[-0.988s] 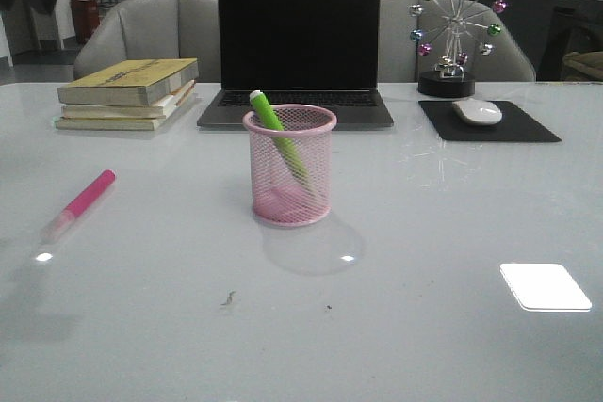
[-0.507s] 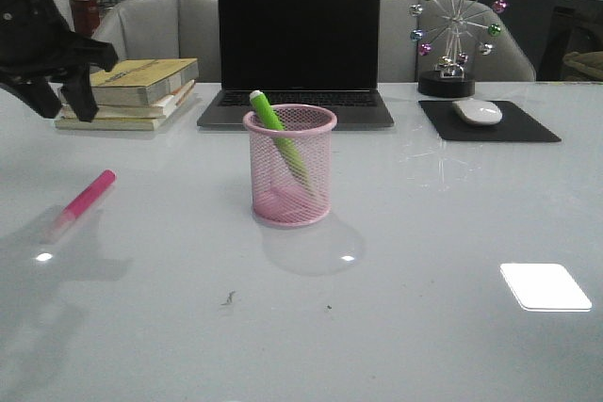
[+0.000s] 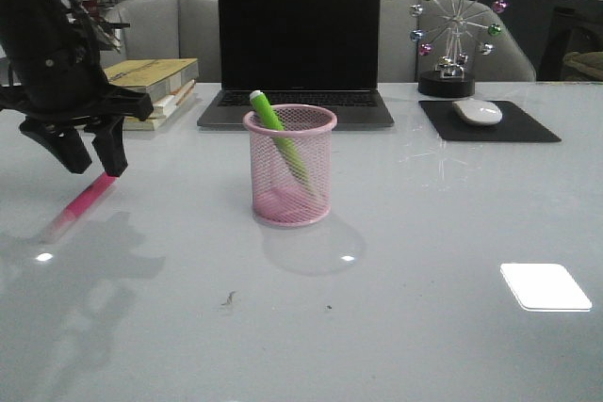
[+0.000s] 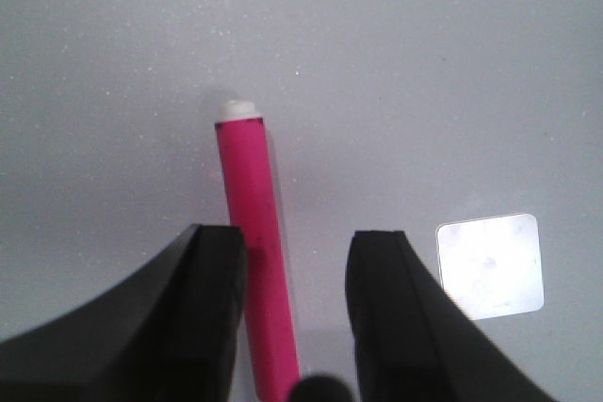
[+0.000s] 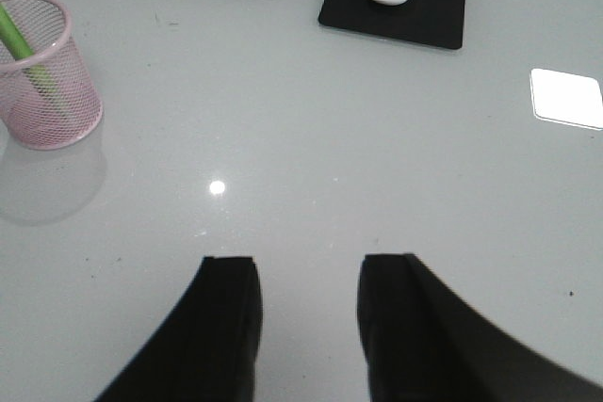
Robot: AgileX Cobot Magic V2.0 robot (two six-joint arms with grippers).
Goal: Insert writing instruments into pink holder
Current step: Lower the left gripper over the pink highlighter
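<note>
On the pale glossy desk [image 3: 424,327], the round pink wire-mesh holder [image 3: 290,167] already held the lime green marker [image 3: 273,124]. Well to its left lay the bright pink marker [image 3: 83,202]. My left tool [image 3: 91,159] hung open and empty, jaws astride its long axis; my right tool [image 5: 306,327] was farther away.

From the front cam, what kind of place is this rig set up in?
Most likely an office or desk workspace. A laptop sits open at the back of the white table, with a mouse on a black pad, a stack of books, and a pink mesh pen holder in the middle.
</note>
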